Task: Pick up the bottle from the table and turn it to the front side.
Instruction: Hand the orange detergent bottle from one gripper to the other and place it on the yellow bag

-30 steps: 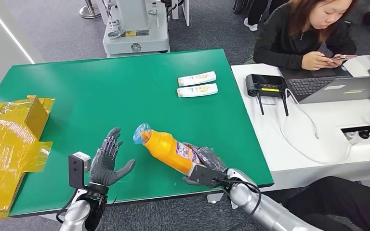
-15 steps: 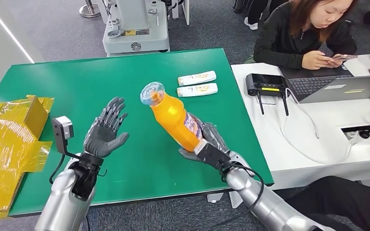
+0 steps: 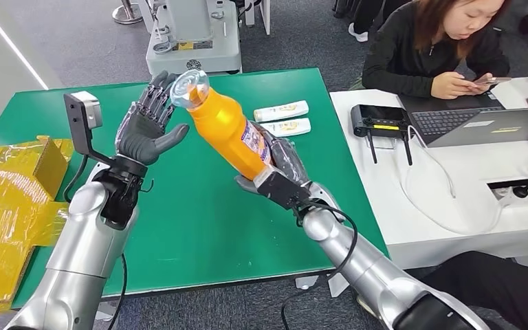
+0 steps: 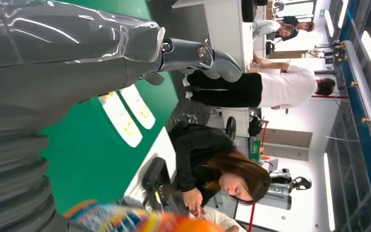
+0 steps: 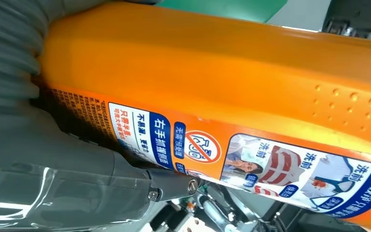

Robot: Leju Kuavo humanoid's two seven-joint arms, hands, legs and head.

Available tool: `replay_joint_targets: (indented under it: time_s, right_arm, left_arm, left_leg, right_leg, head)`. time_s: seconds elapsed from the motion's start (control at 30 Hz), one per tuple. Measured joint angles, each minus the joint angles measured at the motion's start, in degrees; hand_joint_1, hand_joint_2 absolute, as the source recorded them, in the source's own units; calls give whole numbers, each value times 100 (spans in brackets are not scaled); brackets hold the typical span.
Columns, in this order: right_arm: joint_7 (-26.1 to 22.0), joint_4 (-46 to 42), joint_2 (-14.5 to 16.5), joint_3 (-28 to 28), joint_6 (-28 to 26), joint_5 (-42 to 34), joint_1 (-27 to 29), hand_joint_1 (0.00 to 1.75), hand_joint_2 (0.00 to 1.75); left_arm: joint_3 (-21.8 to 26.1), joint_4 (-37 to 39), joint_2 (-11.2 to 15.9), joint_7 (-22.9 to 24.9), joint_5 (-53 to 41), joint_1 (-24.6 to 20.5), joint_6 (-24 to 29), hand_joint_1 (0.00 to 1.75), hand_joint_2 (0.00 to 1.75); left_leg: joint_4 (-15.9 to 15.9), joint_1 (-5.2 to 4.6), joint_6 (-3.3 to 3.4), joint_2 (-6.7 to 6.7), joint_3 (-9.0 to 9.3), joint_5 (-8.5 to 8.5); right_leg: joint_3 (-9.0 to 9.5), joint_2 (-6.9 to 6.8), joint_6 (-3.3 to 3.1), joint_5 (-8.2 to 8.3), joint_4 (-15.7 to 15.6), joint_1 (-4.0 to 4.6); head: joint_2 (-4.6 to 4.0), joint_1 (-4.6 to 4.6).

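**Orange bottle held tilted above the green counter**

Green counter (image 3: 199,213) fills the middle of the head view, with a white desk (image 3: 454,199) butted against it at 3 o'clock. Above the green top the right hand (image 3: 278,172) grips the orange bottle (image 3: 230,130) around its lower body, fingers wrapped over the printed label; the right wrist view shows the label's blue and white panels close up against the grey thumb (image 5: 125,179). The bottle is off the surface and tilted, its clear blue cap (image 3: 190,88) pointing toward 11 o'clock. The left hand (image 3: 148,124) is raised just beside the cap, fingers spread and holding nothing; whether its fingertips touch the cap cannot be told. Two white tubes (image 3: 282,119) lie side by side on the counter at 3 o'clock from the bottle. Yellow cardboard box (image 3: 14,199) sits at the 9 o'clock edge. A person (image 3: 440,48) in black sits at 1 o'clock behind the desk, beside a laptop (image 3: 481,124) and a black router (image 3: 381,122).
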Motion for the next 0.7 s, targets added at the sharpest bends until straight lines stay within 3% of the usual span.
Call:
replay_joint_targets:
  time_s: [0.17,0.37,0.7]
  right_arm:
    - [121,469,196,-42,-192,309,-397,175,175]
    - [122,988,212,-224,-348,481,-806,175,175]
    - [-16,1125,170,-828,-407,516,-874,175,175]
  left_arm:
    - [-98,266,-76,2,163,-197,-95,0,175]
    - [-197,474,-98,105,397,-249,-340,0,175]
    - [-215,930,20,60,699,-245,-531,0,175]
  left_leg:
    - [2,0,0,0,-1,0]
    - [3,0,0,-1,-4,0]
    - [3,0,0,-1,-5,0]
  right_leg:
    - [-3,1,0,0,1,0]
    - [-4,1,0,0,1,0]
    - [-6,1,0,0,1,0]
  head:
    - [0,-1]
    - [0,1]
    - [0,-1]
